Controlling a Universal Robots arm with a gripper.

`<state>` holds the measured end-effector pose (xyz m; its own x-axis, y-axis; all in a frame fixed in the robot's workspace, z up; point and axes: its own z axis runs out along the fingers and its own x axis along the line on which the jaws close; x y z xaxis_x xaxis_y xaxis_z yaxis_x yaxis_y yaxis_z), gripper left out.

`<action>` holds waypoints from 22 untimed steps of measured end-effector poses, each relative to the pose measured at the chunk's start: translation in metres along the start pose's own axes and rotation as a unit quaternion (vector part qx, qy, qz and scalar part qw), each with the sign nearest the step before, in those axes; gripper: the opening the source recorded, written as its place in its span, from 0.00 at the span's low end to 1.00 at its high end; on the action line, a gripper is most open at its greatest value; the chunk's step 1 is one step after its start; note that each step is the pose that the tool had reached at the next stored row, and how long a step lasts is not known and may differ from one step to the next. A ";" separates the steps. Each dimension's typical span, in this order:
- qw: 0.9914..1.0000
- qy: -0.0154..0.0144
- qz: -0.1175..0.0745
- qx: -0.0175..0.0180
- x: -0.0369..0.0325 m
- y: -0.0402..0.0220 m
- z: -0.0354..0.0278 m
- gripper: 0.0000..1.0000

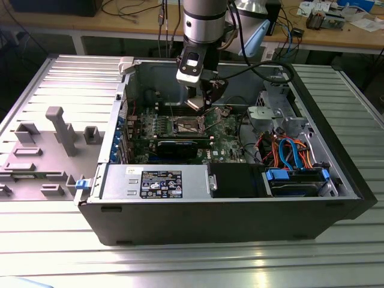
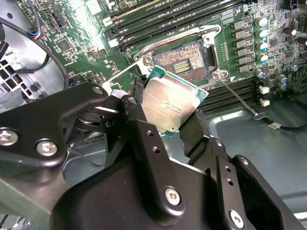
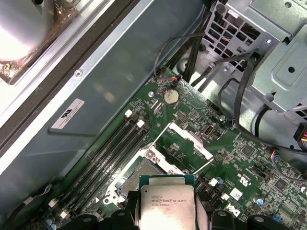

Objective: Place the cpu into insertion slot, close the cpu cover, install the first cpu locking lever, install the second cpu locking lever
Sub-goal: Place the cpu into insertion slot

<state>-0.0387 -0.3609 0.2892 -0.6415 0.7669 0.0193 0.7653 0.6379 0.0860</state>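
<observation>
My gripper (image 2: 168,120) is shut on the cpu (image 2: 170,103), a flat square chip with a silver-grey top and a green edge, pinched between two black fingers (image 2: 140,112). The chip hangs tilted just above and beside the insertion slot (image 2: 184,60), whose dark contact field lies bare inside its silvery rim. The first wrist view has the cpu (image 3: 167,208) over the slot (image 3: 139,168), and the cpu cover (image 3: 194,140) swung open beyond it. A thin locking lever (image 2: 240,98) lies unhooked beside the slot. In the exterior view the gripper (image 1: 201,103) hovers over the green board inside the open computer case.
Long black memory slots (image 2: 158,14) run beside the socket. A black graphics card (image 1: 180,147) lies in front of it, with a power supply (image 1: 156,180) nearer the case front. A grey drive cage (image 1: 282,114) and coloured cables (image 1: 288,150) crowd the exterior view's right. Grey fixtures (image 1: 60,129) stand outside the case.
</observation>
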 end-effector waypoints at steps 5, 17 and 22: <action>1.000 0.000 0.003 0.000 0.0000 0.0000 0.0000 0.55; 1.000 -0.001 0.011 0.000 0.0000 0.0000 0.0002 0.55; 1.000 -0.001 0.014 0.000 0.0000 0.0000 0.0001 0.55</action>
<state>-0.0387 -0.3609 0.2891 -0.6202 0.7842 0.0192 0.7825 0.6167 0.0860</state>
